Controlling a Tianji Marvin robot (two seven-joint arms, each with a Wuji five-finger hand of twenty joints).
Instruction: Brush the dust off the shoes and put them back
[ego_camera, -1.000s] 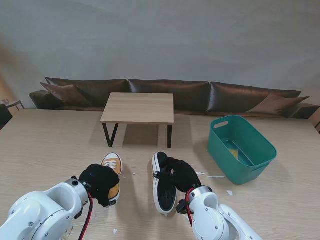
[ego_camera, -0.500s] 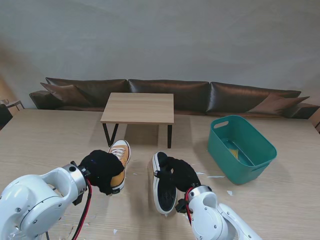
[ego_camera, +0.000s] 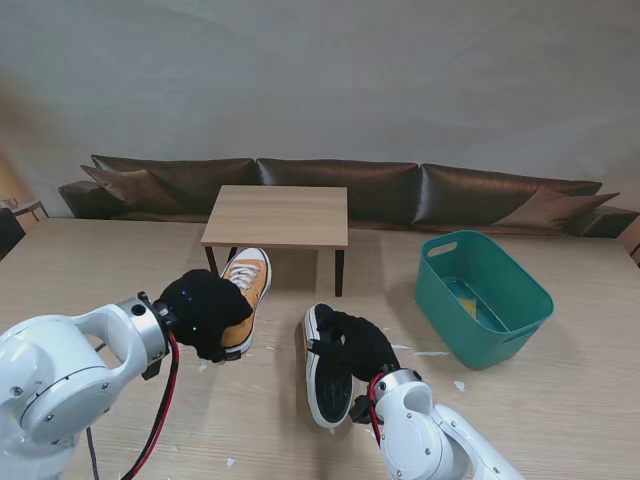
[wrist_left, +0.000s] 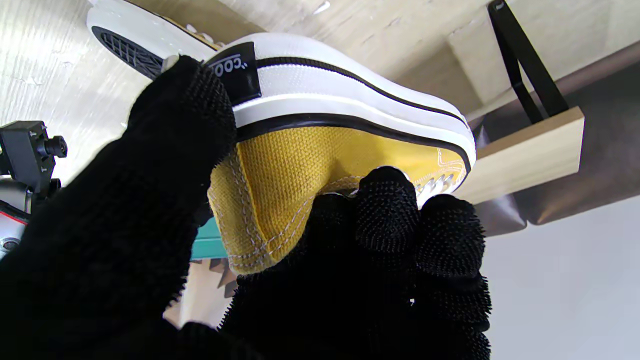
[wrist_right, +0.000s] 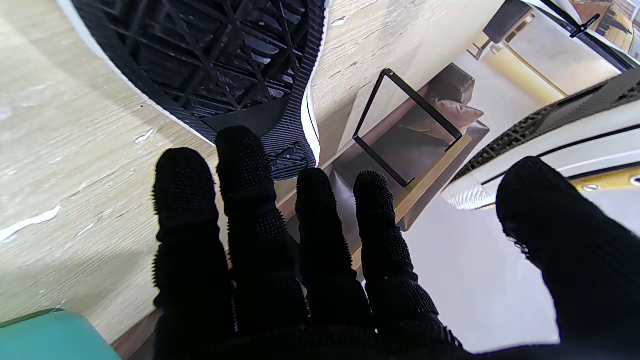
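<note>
A yellow canvas shoe (ego_camera: 248, 285) with a white sole is off the table, with my left hand (ego_camera: 205, 312) shut on its heel end. The left wrist view shows black-gloved fingers (wrist_left: 390, 210) pressed on the yellow shoe (wrist_left: 325, 165) and the thumb on its sole. The second shoe (ego_camera: 328, 370) lies on its side on the table, black sole facing right. My right hand (ego_camera: 365, 345) rests just right of it, fingers spread, holding nothing. In the right wrist view the black sole (wrist_right: 210, 55) lies past my right hand (wrist_right: 310, 280), and the yellow shoe's sole (wrist_right: 565, 145) shows beside the thumb.
A teal basin (ego_camera: 510, 320) stands at the right with something yellowish inside. A small wooden table (ego_camera: 278, 215) on black legs stands farther from me, a brown sofa (ego_camera: 340, 185) behind it. Small white scraps (ego_camera: 432, 353) lie around the shoes.
My left hand has lifted the yellow shoe off the table and carried it farther from me, toward the small table. The right hand and the other shoe have stayed put.
</note>
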